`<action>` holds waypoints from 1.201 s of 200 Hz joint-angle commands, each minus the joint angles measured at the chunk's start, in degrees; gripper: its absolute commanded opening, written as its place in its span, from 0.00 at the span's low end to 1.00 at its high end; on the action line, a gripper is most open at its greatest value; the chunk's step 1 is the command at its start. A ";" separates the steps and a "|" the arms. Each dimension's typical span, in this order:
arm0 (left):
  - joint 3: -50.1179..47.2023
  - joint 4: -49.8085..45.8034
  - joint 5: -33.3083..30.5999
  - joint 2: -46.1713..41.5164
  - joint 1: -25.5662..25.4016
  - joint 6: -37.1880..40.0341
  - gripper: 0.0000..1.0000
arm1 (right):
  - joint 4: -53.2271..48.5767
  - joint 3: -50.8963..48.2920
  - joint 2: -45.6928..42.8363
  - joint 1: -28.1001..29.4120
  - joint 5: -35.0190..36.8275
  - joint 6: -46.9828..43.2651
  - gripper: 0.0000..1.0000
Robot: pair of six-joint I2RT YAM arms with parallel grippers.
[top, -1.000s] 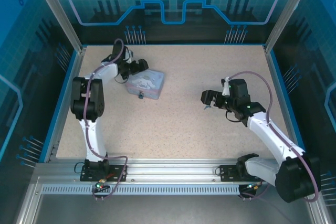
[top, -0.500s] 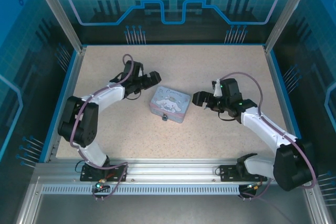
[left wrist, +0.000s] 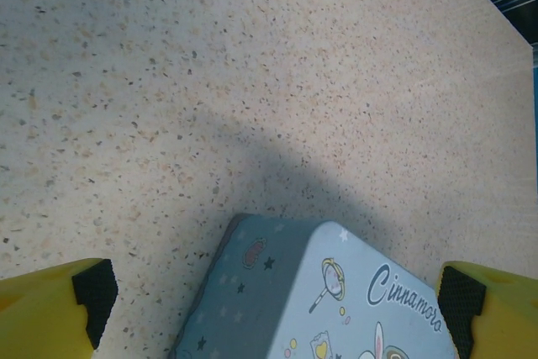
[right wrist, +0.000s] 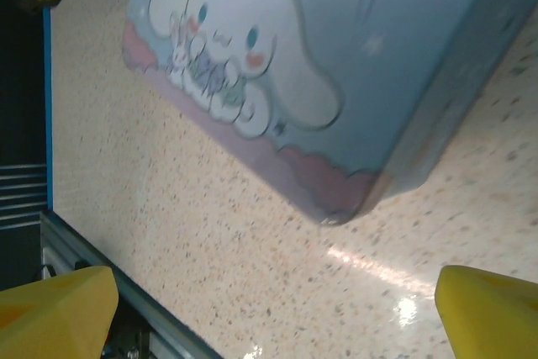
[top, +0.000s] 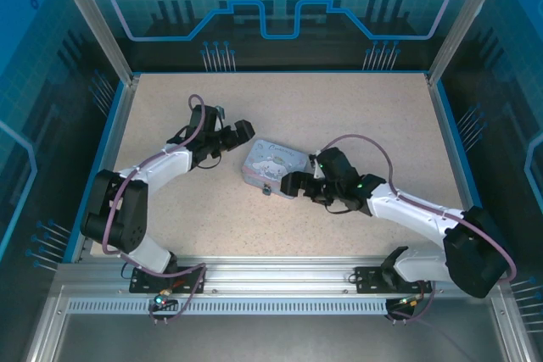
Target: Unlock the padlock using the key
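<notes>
Top external: tin mid-surface, padlock at tin's 6 o'clock edge; left claw at tin's 10 o'clock, right claw at its 4 o'clock. Left wrist: claw wide open, empty, tin corner at 6 o'clock between fingers. Right wrist: claw wide open, empty, tin at 12 o'clock.
</notes>
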 commanded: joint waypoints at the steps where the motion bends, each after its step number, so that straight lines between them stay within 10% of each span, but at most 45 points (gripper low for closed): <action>1: 0.10 2.69 2.41 -0.87 -0.24 -1.16 0.99 | -1.24 1.43 0.55 3.92 2.70 3.34 0.98; 240: -3.90 8.91 5.42 -0.09 -2.69 -5.90 0.99 | 4.58 11.76 17.64 -5.07 1.41 0.26 1.00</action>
